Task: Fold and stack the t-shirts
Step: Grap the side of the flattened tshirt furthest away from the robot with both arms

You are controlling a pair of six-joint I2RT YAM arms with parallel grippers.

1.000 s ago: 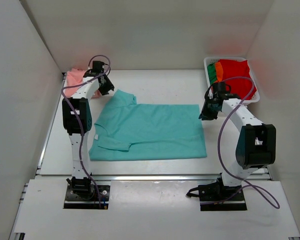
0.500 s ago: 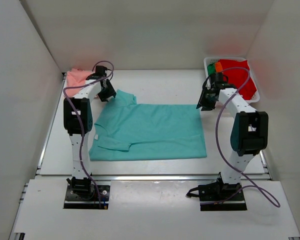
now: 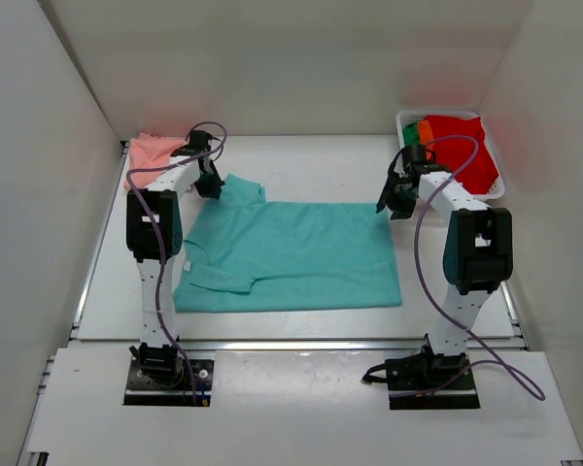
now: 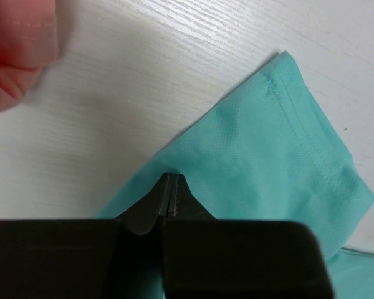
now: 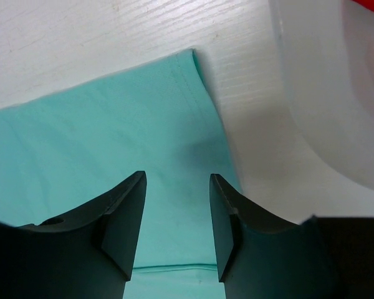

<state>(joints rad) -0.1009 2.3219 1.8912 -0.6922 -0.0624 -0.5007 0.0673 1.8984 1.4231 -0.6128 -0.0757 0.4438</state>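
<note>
Left hand pressed together, pinching the teal shirt at its sleeve; pink shirt near. Right hand spread over the shirt's corner, basket just beside.

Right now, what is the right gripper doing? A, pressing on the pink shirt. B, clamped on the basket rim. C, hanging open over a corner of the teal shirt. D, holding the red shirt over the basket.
C: the right wrist view shows the right gripper with its jaws apart and nothing between them, above the corner of the teal t-shirt, with the white basket off to the side.
</note>
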